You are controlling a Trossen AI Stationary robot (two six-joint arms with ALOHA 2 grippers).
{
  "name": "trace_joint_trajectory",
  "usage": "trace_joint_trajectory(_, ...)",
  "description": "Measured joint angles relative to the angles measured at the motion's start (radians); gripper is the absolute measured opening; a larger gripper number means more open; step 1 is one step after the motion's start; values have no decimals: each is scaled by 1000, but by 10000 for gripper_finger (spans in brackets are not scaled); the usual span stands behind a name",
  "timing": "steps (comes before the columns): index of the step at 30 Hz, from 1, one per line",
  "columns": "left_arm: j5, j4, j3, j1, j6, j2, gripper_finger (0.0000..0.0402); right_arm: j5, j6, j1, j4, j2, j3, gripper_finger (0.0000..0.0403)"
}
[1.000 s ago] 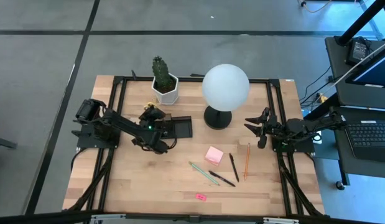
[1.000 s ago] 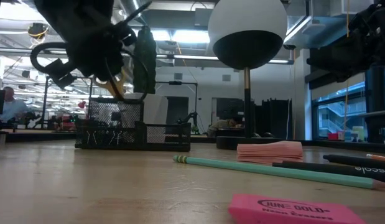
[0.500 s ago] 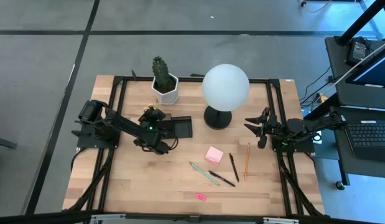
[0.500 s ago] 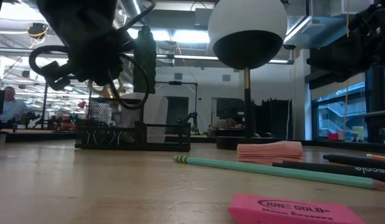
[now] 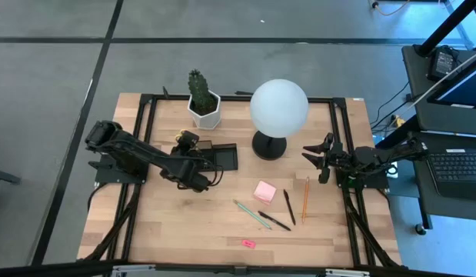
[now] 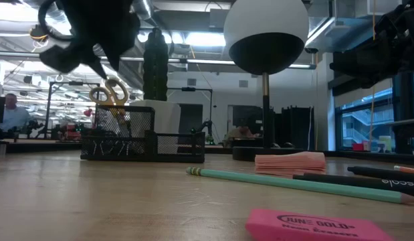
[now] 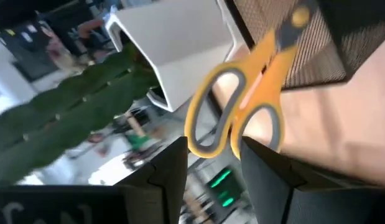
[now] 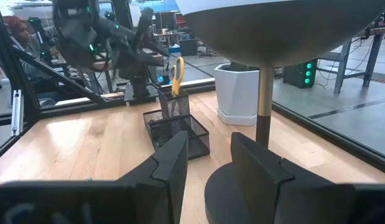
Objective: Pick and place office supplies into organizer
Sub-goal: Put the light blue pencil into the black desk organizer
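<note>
A wooden table (image 5: 184, 223) with a black frame stands on a grey floor; the low view shows a workshop hall behind it.

The left gripper (image 6: 93, 50) hangs at the upper left of the low view, above the organizer's tall mesh cup. Its fingers (image 7: 173, 168) stand apart and hold nothing. In the left wrist view the yellow-handled scissors (image 7: 242, 106) sit just beyond the parted fingertips, clear of them, handles up and blades down inside the mesh cup. In the low view the handles (image 6: 108, 94) project above the cup rim.

The organizer (image 5: 218, 156) lies left of centre in the high view, between the left arm and the lamp base. It is a black mesh tray with a tall cup at one end and lower compartments beside it.

Behind the organizer, at upper centre of the high view, stands the cactus (image 5: 198, 88) in a white hexagonal pot. To its right stands the white globe lamp (image 5: 278, 108).

Loose supplies lie on the table at lower centre-right of the high view: the pink sticky-note pad (image 5: 264, 191), the green pencil (image 5: 252, 215), two black pens (image 5: 274, 221), the orange pencil (image 5: 305, 199), and a pink eraser (image 5: 247, 244) nearest the lower edge.

The right gripper (image 5: 313, 158) waits at the right edge of the table beside the lamp base, fingers (image 8: 173, 162) parted and empty.
</note>
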Motion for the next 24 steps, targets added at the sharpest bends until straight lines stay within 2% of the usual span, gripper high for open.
trace_joint_trajectory(5, 81, 10, 73, -32, -91, -56, 140, 0, 0, 0, 0, 0, 0, 126)
trace_joint_trajectory(8, 122, 82, 125, -57, -103, -67, 141, 0, 0, 0, 0, 0, 0, 126)
trace_joint_trajectory(17, 277, 601, 160, -89, 114, -61, 134, 0, -3, 0, 0, 0, 0, 126)
trace_joint_trajectory(24, 396, 792, 160, -88, 158, -3, 133, 0, -8, 0, 0, 0, 0, 127)
